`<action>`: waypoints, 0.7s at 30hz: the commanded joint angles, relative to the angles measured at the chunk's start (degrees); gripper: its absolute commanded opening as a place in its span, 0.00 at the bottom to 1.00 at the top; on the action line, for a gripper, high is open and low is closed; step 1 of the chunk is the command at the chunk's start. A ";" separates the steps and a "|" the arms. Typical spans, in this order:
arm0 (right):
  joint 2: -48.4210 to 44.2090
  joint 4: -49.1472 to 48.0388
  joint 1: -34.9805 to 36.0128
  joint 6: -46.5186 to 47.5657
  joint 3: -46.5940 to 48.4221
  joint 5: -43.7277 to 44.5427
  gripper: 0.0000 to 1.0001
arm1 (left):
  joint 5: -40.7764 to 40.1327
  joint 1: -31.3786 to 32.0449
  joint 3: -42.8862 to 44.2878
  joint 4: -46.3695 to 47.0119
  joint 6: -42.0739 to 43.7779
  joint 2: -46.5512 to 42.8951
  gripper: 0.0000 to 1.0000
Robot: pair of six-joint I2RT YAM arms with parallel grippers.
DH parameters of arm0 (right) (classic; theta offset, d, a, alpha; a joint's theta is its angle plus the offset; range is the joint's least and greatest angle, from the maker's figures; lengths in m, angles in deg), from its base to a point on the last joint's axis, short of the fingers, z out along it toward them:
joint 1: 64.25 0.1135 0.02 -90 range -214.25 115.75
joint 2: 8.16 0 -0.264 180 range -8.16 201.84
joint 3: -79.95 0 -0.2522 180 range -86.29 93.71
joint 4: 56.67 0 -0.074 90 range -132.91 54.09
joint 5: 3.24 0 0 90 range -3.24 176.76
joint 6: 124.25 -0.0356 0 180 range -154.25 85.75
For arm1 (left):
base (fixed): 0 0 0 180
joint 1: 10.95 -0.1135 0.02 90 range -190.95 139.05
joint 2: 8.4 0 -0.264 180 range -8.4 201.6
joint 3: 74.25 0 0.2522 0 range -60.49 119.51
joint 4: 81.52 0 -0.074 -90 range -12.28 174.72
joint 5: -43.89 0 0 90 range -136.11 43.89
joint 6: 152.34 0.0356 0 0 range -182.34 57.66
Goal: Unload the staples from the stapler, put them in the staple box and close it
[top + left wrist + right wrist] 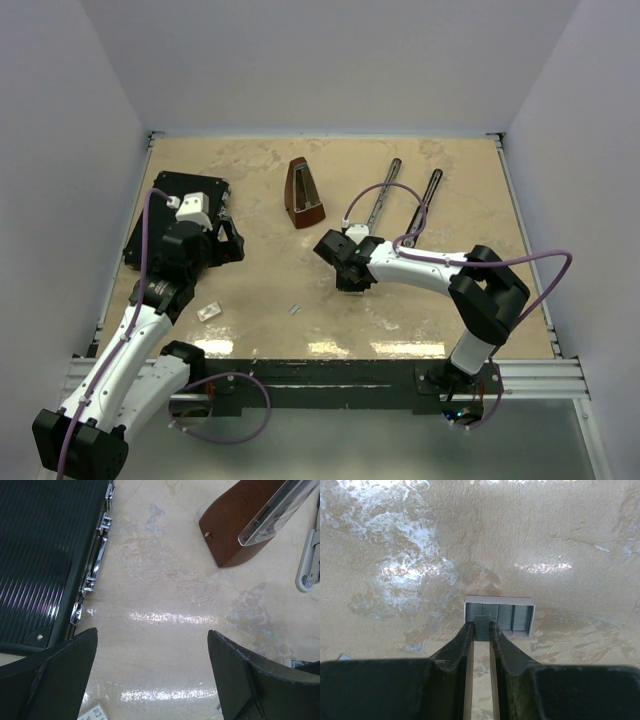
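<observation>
A: Where is the stapler (385,190) found?

B: It is seen on the table, as a small white box, under the right pincer.

A: And the staples (481,619)?

B: A tiny strip is pinched between the tips of the right pincer (481,625), which is closed around it. It is held just over that small white box (525,600), where more rows are packed.

A: What is held in the left pincer (152,631)?

B: Nothing. It is spread wide, near the black case (45,555).

A: How should the strip be handled?

B: It is judged to be very light, thin and easy to snap, since staples are only stuck side by side. It is best taken by its two long sides, near the middle, with a soft squeeze. If it is squeezed hard, it may be broken into bits or flicked away.
</observation>
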 commanded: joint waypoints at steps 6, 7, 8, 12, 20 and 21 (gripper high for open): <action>0.70 -0.76 -0.28 -1.23 0.27 0.21 0.16 | 0.05 -0.19 -0.49 0.84 0.41 -0.26 0.96; 0.79 -0.85 -0.28 -1.15 0.27 0.30 0.16 | 0.05 -0.10 -0.58 0.84 0.41 -0.17 0.96; 0.79 -0.85 -0.28 -1.23 0.27 0.47 0.16 | 0.22 -0.19 -0.58 0.84 0.33 -0.09 0.96; 0.97 -0.76 -0.28 -1.32 0.45 0.56 0.16 | 0.31 -0.19 -0.58 0.84 0.33 0.00 0.96; 1.41 -0.24 -0.28 -1.41 1.15 0.74 0.17 | 0.49 -0.19 -0.49 0.93 0.41 -0.09 0.96; 1.58 -0.15 -0.20 -1.50 1.41 0.91 0.18 | 0.40 -0.19 -0.58 0.84 0.41 -0.09 0.96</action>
